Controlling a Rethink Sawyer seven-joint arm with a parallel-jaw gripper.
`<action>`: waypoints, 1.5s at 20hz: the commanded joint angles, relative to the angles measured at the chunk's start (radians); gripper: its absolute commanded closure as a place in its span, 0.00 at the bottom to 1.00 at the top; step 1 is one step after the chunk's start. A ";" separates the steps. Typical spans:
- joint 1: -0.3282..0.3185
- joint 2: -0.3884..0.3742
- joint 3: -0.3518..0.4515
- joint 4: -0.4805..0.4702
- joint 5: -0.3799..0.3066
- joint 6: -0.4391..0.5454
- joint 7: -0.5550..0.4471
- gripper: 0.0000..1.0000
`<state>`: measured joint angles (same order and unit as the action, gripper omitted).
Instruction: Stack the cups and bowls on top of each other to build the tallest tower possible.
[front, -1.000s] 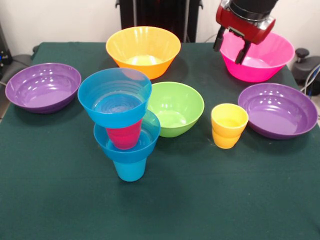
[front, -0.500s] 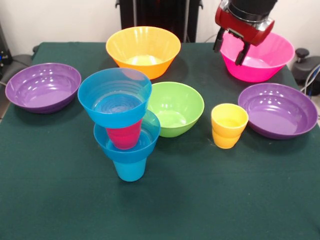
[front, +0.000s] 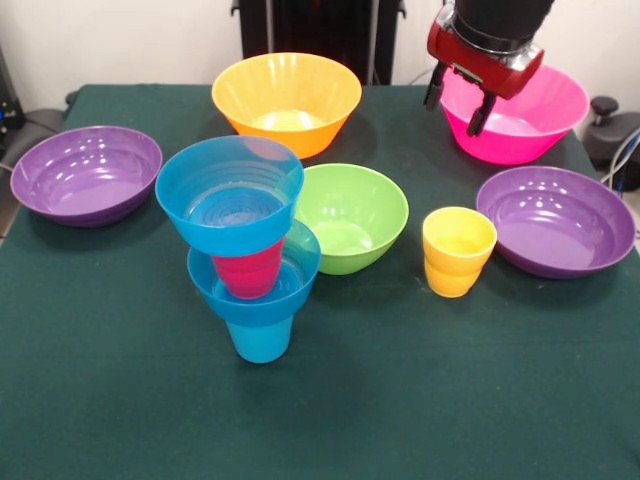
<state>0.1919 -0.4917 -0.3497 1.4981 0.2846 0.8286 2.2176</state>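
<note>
1. The gripper is up at the top right, hanging over the near-left rim of the pink bowl. Its two dark fingers are spread apart with nothing between them, so it's open and empty. Can't tell if a fingertip actually brushes the pink rim; it looks just above it.
2. The arm drops in from the top edge, red wrist block with a black cylinder above it, tilted a bit so the fingers point down and slightly left.
3. The tower sits left of centre toward the front of the bench: blue cup at the bottom, a small blue bowl on it, red cup in that bowl, and a second blue bowl on top, leaning a little to the left.
4. The lime green bowl is just beside the tower on its right.
5. The yellow cup stands upright by itself between the green bowl and the right purple bowl.
6. The other purple bowl is off at the left edge, and the orange bowl is at the back, well apart from the gripper.
</note>
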 joint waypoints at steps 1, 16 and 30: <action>0.003 0.058 0.066 0.025 0.005 -0.099 0.181 0.00; -0.049 0.098 0.143 0.114 -0.029 -0.361 0.076 0.00; -0.045 0.082 0.217 0.154 -0.076 -0.359 0.013 0.00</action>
<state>0.1370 -0.4473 -0.2812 1.5922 0.2705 0.5048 2.2176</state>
